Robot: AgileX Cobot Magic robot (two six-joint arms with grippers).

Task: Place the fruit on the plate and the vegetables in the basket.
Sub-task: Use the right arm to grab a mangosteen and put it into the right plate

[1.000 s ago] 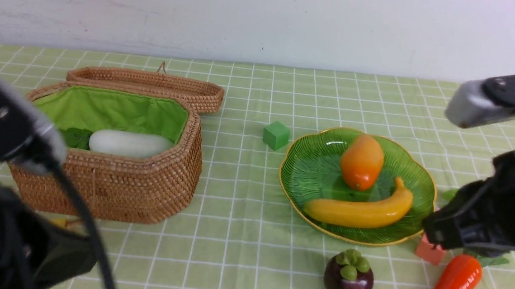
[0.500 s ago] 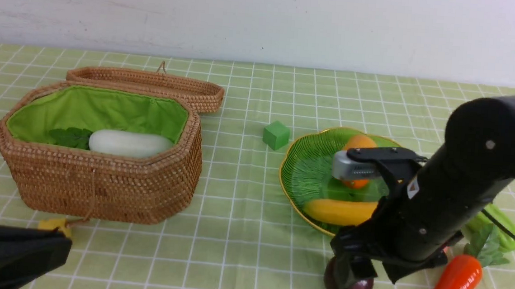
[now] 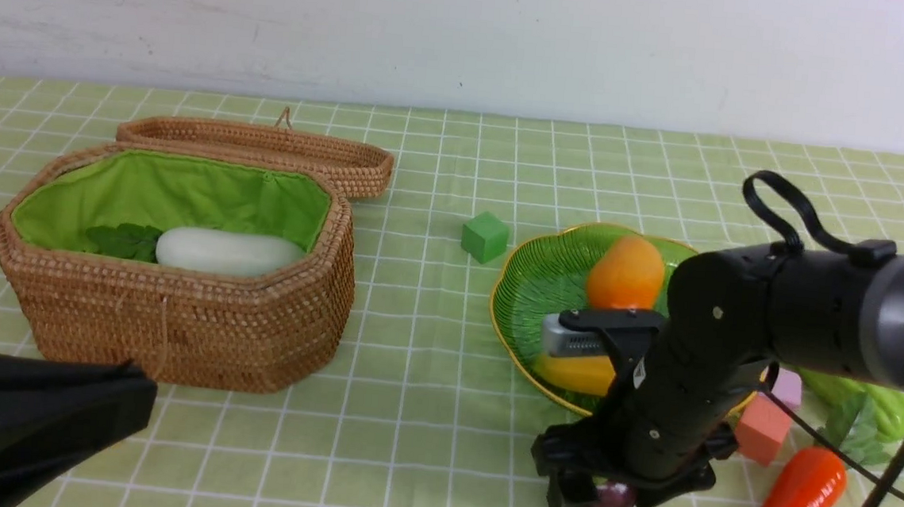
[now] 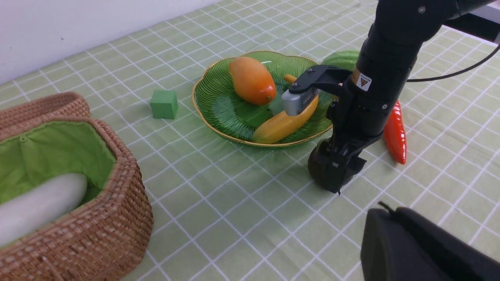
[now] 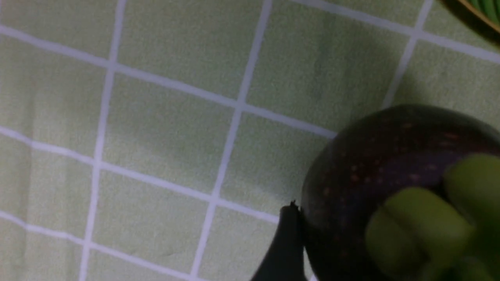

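Right gripper [image 4: 330, 177] fingers [image 5: 287, 246] spread, mangosteen [image 5: 375, 156] straddled between them. Judged light, rigid, glossy, roll-prone; best pinched across widest girth, below green cap [image 5: 422, 230], fingers opposed.

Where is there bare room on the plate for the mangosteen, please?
The plate's left side, between its rim, the mango and the banana, is bare. Past its right rim, cubes, gourd and carrot crowd together.

Right arm [image 3: 733, 329] bent downward, right pincer [image 3: 597, 504] spread wide; left pincer [image 4: 394, 230] closed.
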